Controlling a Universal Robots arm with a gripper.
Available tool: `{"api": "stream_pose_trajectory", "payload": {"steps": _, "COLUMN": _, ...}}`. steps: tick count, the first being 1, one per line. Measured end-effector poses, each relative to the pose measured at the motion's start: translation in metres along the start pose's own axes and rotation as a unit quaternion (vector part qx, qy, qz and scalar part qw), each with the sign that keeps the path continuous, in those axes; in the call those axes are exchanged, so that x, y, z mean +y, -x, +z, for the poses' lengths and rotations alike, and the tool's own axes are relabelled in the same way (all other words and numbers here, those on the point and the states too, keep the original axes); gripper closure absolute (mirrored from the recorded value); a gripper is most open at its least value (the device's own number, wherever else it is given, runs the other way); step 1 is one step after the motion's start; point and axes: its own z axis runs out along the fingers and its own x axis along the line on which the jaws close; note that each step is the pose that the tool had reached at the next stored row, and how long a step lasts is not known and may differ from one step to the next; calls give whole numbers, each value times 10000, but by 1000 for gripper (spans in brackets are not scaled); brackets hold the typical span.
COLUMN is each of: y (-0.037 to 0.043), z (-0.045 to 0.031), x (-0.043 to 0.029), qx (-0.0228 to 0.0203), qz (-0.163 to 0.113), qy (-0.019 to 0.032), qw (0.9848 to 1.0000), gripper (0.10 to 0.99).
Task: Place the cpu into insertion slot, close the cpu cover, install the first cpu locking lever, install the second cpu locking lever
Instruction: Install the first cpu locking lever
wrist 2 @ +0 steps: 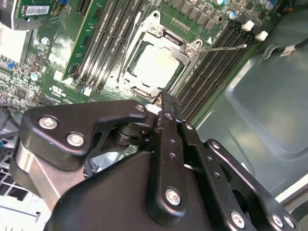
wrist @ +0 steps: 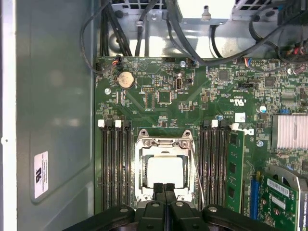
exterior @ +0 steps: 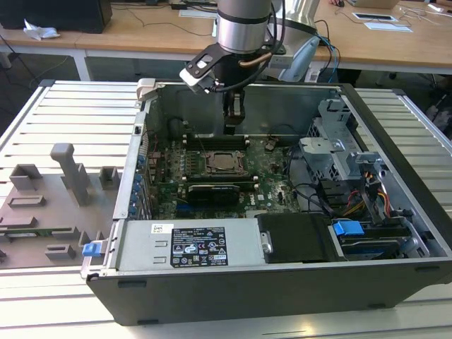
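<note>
Cpu (wrist: 166, 172) seated in insertion slot (exterior: 220, 162). Cpu cover (wrist: 163, 142) lies flat over it, pale top showing through window. End effector (wrist: 163, 186) pinched closed, gripping nothing, hovers above slot's near edge. Thin locking lever (wrist: 196, 175) beside slot looks unlatched in first wrist view. Judgement: lever stage in hand. It calls for closed tips pushing wire down and under its catch.

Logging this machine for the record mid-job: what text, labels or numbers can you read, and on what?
On the power supply label: lines of print and symbols, too small to read.
On the case wall sticker: a dark mark, not readable.
On the expansion card barcode label: bars and digits, too small to read.
No text can be quoted.
</note>
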Motion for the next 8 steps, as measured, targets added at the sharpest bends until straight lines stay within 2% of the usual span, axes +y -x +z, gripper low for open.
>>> {"api": "stream_pose_trajectory", "payload": {"steps": 3, "y": 0, "z": 0, "x": 0, "qx": -4, "qz": -354, "qy": -6, "qw": 9994, "gripper": 980}}
{"api": "stream_pose_trajectory", "payload": {"steps": 4, "y": 0, "z": 1, "x": 0, "qx": -6, "qz": -542, "qy": -9, "qw": 9985, "gripper": 980}}
{"api": "stream_pose_trajectory", "payload": {"steps": 5, "y": 0, "z": 0, "x": 0, "qx": -9, "qz": -743, "qy": -13, "qw": 9972, "gripper": 980}}
{"api": "stream_pose_trajectory", "payload": {"steps": 6, "y": 0, "z": 0, "x": 0, "qx": -12, "qz": -1004, "qy": -18, "qw": 9949, "gripper": 980}}
{"api": "stream_pose_trajectory", "payload": {"steps": 8, "y": 0, "z": 1, "x": 0, "qx": -14, "qz": -1229, "qy": -22, "qw": 9924, "gripper": 980}}
